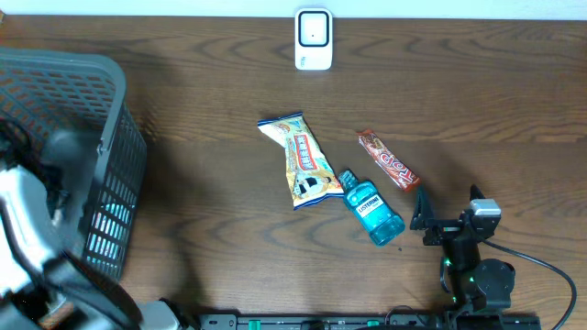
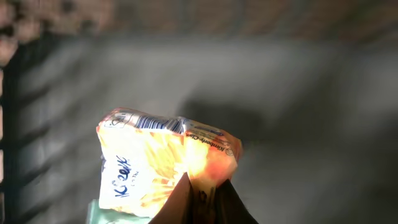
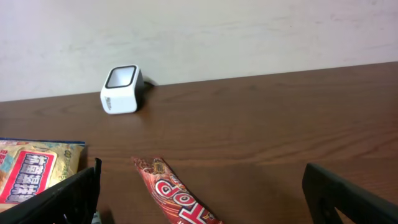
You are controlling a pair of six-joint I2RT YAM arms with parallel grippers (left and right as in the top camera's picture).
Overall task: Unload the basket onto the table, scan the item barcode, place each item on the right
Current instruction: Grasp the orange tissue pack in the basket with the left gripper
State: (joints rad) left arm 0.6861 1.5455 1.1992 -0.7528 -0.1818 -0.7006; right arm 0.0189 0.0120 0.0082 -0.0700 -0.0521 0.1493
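In the left wrist view my left gripper (image 2: 204,186) is shut on the lower edge of a yellow, orange and white Kleenex tissue pack (image 2: 155,162). A barcode (image 2: 152,122) runs along the pack's top edge. The pack is held above the floor of the grey basket (image 1: 110,92), where my left arm reaches in. The white barcode scanner (image 1: 313,39) stands at the table's far edge and also shows in the right wrist view as the scanner (image 3: 120,90). My right gripper (image 1: 448,202) rests open near the front right, its jaws wide apart near a red Top bar (image 3: 180,196), touching nothing.
On the table lie a yellow snack bag (image 1: 301,159), a blue Listerine bottle (image 1: 371,209) and the red Top bar (image 1: 388,159). A pale green item (image 2: 106,214) lies under the tissue pack in the basket. The basket's dark walls surround my left gripper.
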